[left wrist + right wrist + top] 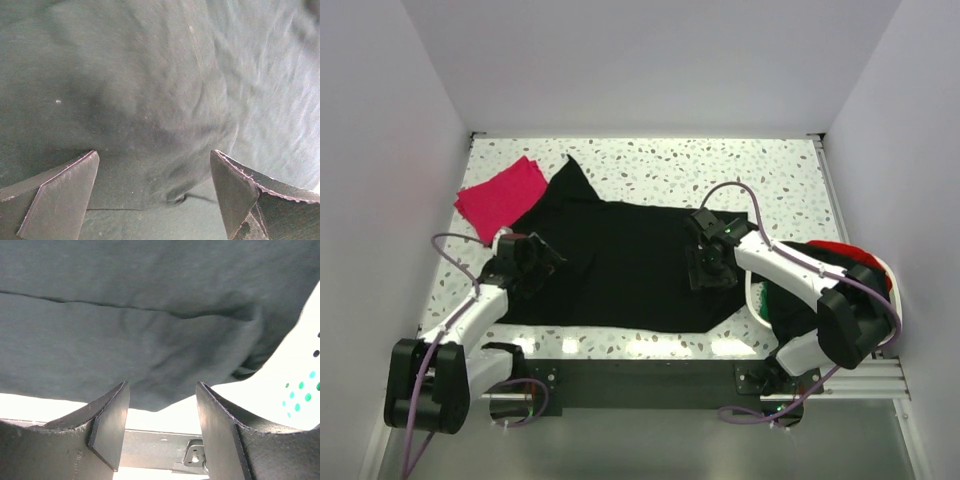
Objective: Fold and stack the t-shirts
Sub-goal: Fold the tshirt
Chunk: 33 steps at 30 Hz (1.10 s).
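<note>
Pink shirt: folded to a small rectangle point(502, 196), lying at the far left of the worktop point(720, 170), its near corner just beside the black shirt's raised sleeve.
My left gripper: point(527, 263) over the black shirt's left edge; in my left wrist view point(155, 165) the fingers point(65, 195) stand as wide as they go, with only dark cloth beneath them and nothing between.
Black shirt: point(620, 260) spread flat across the middle of the worktop, between my two arms, one sleeve pointing to the far side.
My right gripper: point(710, 265) over the shirt's right part; in my right wrist view point(160, 390) the fingers point(112, 415) are parted, the shirt's edge point(150, 365) lies just beyond them, and nothing is pinched.
Basket: white point(753, 295), at the right by my right arm, holding a red shirt point(840, 250) and a green shirt point(782, 300).
</note>
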Motion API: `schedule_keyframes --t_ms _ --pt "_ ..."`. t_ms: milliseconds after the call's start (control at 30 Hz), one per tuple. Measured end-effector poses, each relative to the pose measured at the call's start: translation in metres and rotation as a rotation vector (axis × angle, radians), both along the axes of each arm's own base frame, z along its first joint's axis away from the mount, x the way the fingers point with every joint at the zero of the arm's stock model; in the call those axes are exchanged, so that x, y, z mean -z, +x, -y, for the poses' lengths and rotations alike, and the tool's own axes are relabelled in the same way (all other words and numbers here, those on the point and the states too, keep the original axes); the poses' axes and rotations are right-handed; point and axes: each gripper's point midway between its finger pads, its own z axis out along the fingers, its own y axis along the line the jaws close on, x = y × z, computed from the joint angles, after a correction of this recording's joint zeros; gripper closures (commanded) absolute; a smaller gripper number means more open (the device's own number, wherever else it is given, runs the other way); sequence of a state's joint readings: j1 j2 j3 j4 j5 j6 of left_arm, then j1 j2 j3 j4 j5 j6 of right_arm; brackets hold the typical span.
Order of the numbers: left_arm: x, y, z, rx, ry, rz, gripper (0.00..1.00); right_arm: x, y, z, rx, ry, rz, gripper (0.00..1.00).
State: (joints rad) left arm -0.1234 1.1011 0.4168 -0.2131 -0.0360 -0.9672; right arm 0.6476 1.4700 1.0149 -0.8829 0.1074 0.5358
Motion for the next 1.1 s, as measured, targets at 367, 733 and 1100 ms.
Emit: schedule_keyframes --t_ms 367,733,1100 --pt "-0.003 -0.002 -0.057 -0.197 0.039 0.037 0.00 -0.007 -0.002 0.015 0.040 -0.047 0.020 0.45" --pt "-0.001 -0.003 -0.063 -0.182 0.076 0.014 0.00 0.026 -0.027 0.016 0.038 -0.003 -0.071 0.50" --pt "0.001 -0.002 -0.063 -0.176 0.081 0.009 0.00 0.056 -0.026 0.001 0.018 0.046 -0.111 0.62"
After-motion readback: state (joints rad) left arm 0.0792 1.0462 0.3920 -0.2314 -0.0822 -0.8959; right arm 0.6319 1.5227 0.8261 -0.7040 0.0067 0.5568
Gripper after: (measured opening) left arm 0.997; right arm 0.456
